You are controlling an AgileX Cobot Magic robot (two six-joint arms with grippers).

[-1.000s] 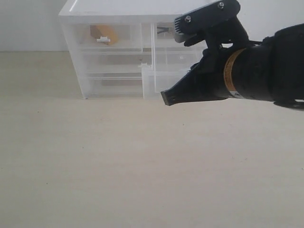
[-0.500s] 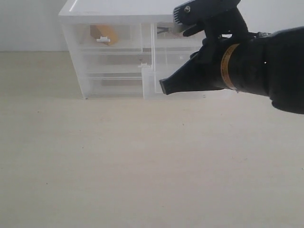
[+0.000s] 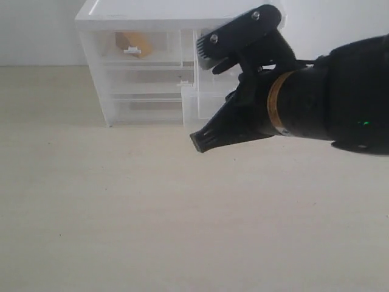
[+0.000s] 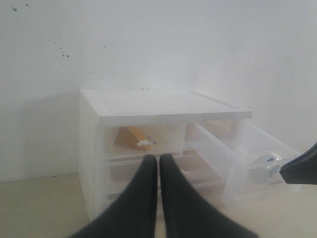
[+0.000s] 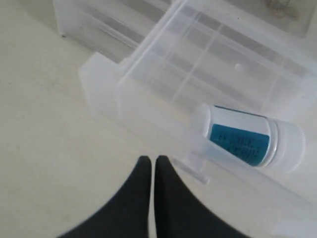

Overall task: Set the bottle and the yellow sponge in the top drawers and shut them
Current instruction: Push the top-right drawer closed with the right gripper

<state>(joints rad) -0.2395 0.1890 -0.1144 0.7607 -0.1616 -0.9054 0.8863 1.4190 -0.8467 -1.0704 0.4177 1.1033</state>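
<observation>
Both left jaws and right jaws closed, empty, facing the cabinet (image 3: 152,12) above the counter (image 3: 121,213). Inside the shut left top drawer (image 4: 166,141), the yellow sponge (image 4: 132,137); inside the right top drawer (image 5: 148,106), pulled out from the cabinet front, the bottle (image 5: 250,141) on its side.

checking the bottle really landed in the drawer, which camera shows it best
The right wrist view: the bottle lies on its side inside the pulled-out drawer, teal label and white cap clear. The left wrist view gives only a blurred shape through the drawer wall. In the exterior view the right arm hides it.
</observation>
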